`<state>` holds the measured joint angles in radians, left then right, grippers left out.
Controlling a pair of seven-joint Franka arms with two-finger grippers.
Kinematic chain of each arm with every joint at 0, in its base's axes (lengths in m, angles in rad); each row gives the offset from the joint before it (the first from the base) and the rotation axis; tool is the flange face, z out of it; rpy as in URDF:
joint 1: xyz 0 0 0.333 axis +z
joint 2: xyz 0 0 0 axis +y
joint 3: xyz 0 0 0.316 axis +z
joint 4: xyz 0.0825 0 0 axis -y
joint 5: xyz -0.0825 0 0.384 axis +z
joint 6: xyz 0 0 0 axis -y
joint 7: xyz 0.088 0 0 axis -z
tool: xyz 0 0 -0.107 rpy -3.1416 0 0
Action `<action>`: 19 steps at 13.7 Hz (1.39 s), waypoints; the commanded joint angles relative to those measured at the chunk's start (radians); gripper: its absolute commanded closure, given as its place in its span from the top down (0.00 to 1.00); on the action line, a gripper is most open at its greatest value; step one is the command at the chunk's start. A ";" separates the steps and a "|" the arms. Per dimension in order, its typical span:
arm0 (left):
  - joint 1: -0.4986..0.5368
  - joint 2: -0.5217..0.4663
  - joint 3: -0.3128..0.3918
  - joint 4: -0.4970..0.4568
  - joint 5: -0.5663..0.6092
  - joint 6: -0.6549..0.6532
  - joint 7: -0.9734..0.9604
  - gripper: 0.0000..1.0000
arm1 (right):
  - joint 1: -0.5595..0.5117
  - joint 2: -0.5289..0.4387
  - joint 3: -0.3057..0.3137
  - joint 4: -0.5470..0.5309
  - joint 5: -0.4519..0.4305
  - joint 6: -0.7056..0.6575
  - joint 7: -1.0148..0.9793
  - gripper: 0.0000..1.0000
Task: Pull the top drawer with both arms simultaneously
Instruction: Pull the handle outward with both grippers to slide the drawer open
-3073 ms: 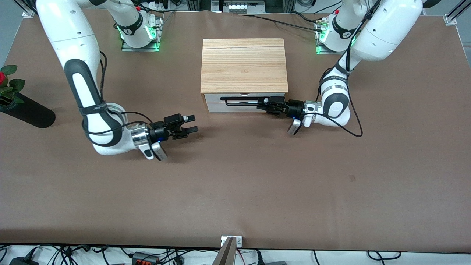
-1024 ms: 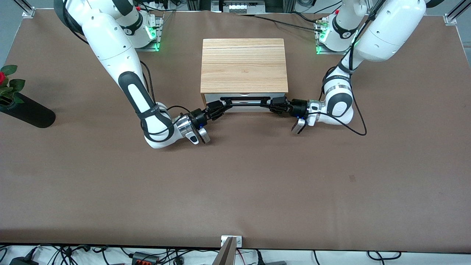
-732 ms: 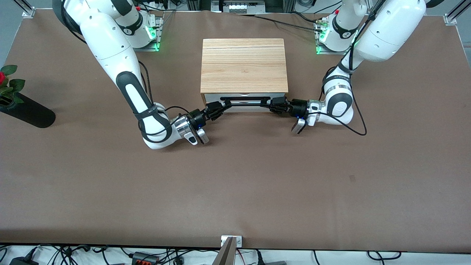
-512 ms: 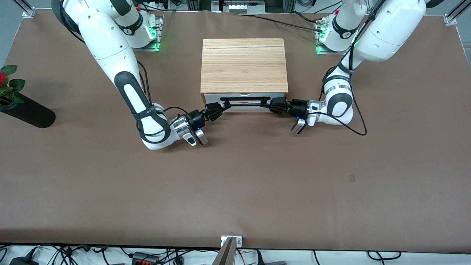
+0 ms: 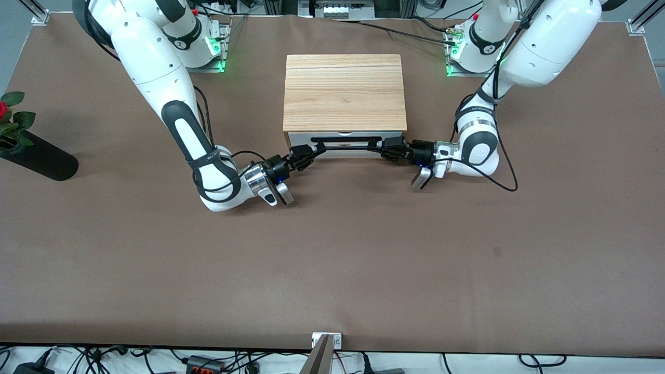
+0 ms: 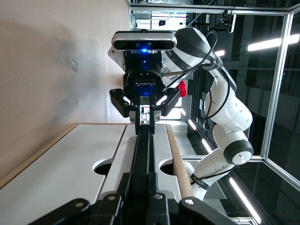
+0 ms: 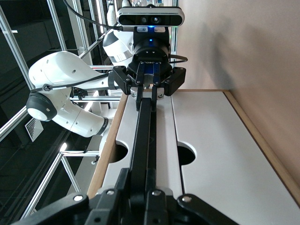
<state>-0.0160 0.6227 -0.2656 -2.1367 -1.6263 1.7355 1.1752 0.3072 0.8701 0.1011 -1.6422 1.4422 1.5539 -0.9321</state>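
Since the earliest frame our right gripper (image 5: 307, 154) joins left gripper (image 5: 382, 148), both clamped on the top drawer (image 5: 345, 146) handle (image 5: 345, 143); drawer not yet out, we judge.

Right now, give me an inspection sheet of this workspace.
Surface: brown table, bare in front of the cabinet.
Job's things: top drawer looks shut, or nearly so, in the wood cabinet; handle gripped at both ends.
Clutter: black vase with rose at the right arm's end.
Grippers: left gripper and right gripper shut on the handle.
Cables: black leads along both arms.
Surroundings: wires off the table's edges.
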 commanded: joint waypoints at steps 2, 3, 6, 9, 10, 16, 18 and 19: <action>-0.001 0.012 -0.003 0.060 -0.012 -0.001 -0.023 0.00 | 0.015 -0.011 0.006 0.002 -0.008 0.012 0.024 0.11; -0.001 0.015 0.000 0.079 -0.011 -0.001 -0.035 0.00 | 0.015 -0.011 0.006 0.002 -0.008 0.012 0.024 0.05; 0.001 0.034 0.006 0.119 -0.007 -0.001 -0.052 0.00 | 0.000 -0.011 0.003 0.033 0.018 0.023 0.024 0.02; 0.001 0.063 0.015 0.171 -0.007 -0.001 -0.065 0.00 | -0.003 -0.010 0.002 0.079 0.076 0.055 0.023 0.02; 0.001 0.068 0.020 0.184 -0.007 -0.001 -0.066 0.00 | -0.005 -0.010 0.002 0.082 0.092 0.067 0.022 0.02; -0.001 0.109 0.040 0.268 -0.006 -0.001 -0.092 0.00 | 0.004 -0.005 0.002 0.099 0.184 0.167 0.004 0.02; 0.001 0.118 0.042 0.279 -0.006 -0.001 -0.092 0.00 | 0.004 -0.006 0.002 0.101 0.191 0.201 -0.013 0.02; 0.001 0.126 0.043 0.293 -0.006 -0.001 -0.092 0.00 | 0.000 -0.005 0.003 0.101 0.199 0.207 -0.022 0.02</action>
<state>-0.0179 0.7233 -0.2242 -1.9090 -1.6202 1.7486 1.0911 0.3078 0.8734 0.0913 -1.5637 1.5910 1.7448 -0.9411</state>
